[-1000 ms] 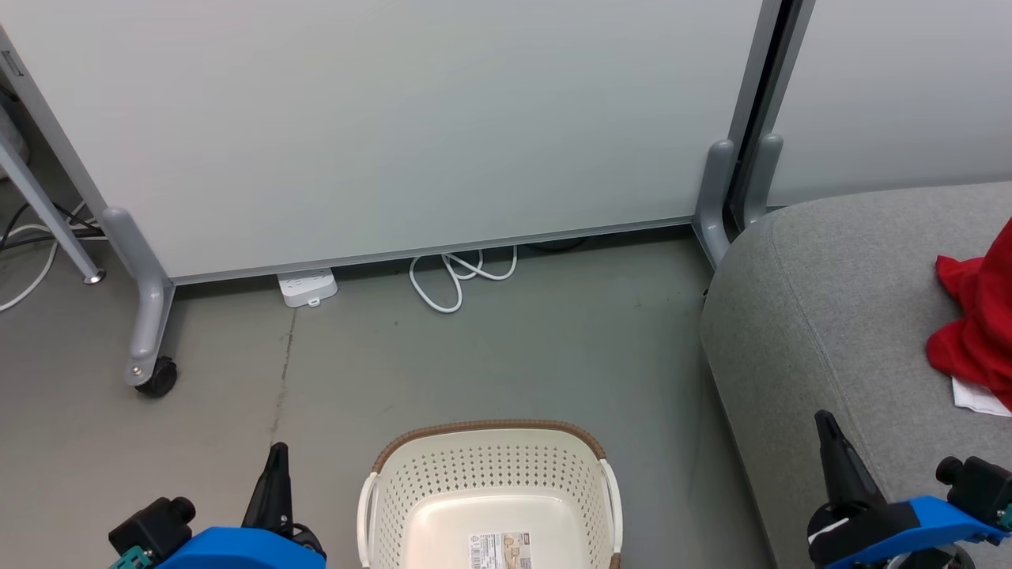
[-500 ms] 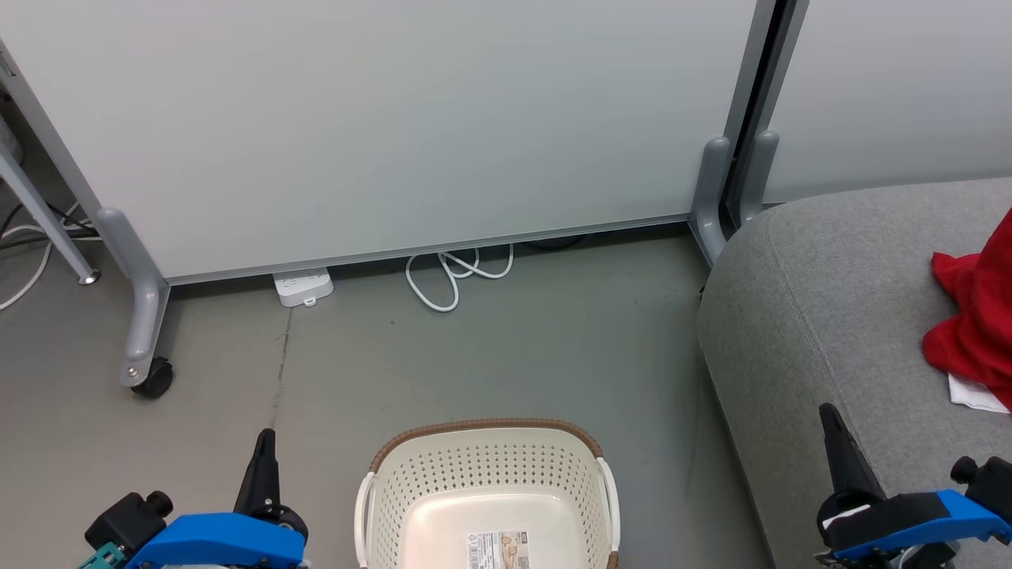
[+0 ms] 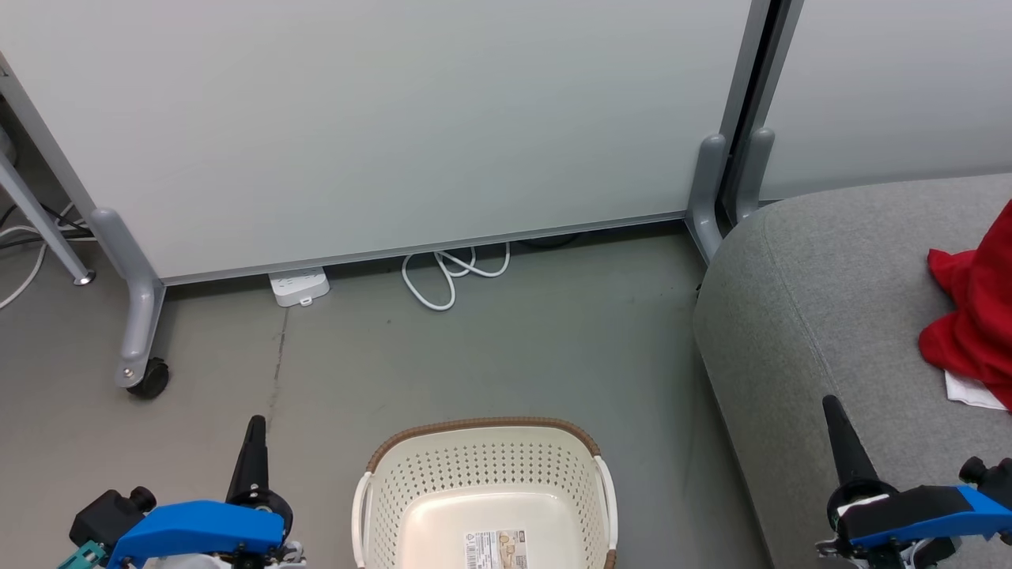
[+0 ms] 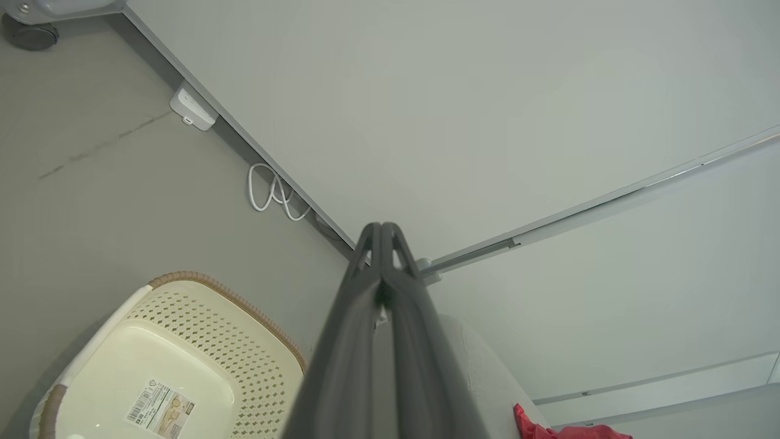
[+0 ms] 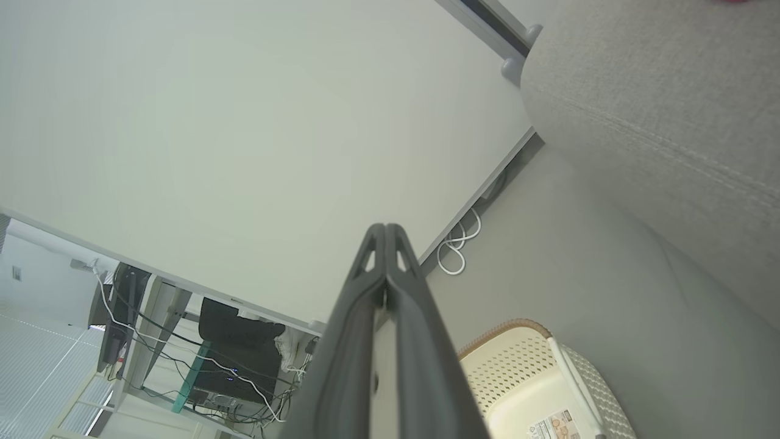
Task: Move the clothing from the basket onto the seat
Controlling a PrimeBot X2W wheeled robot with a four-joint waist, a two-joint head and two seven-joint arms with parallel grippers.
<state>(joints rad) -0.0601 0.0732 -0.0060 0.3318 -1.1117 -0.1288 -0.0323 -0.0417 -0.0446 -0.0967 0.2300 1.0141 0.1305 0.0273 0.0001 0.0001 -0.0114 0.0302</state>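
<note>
The clothes (image 3: 968, 316) lie in a red heap on the sofa (image 3: 814, 316), at the right border of the head view, with a small white piece showing under them. The basket (image 3: 482, 431) stands on the floor (image 3: 514, 348) beside the sofa. Its bottom is bare where it shows, with only a sticker (image 3: 500, 548) on it.

The left jaws, on the left arm (image 3: 198, 529), are pressed together and hold nothing; they hang over the floor just left of the basket. The right jaws, on the right arm (image 3: 917, 510), are also closed and empty, above the front part of the sofa and near the clothes.

The task looks hardly begun, but I think the main risks are small ones:

- The near end of the basket is cut off by the picture border. A piece of clothing hidden there can be forgotten.
- The heap goes out of the picture, so I cannot tell how much of it rests on the sofa. If part of it hangs over an edge, it can slide down.
- If the right arm swings sideways, its long thin tip can catch the cloth and pull it away.
- If the left arm moves inward, it can push the light basket.
- A white cable (image 3: 443, 276) lies looped on the floor by the wall (image 3: 395, 118). If the robot rolls forward, a wheel can catch it.
</note>
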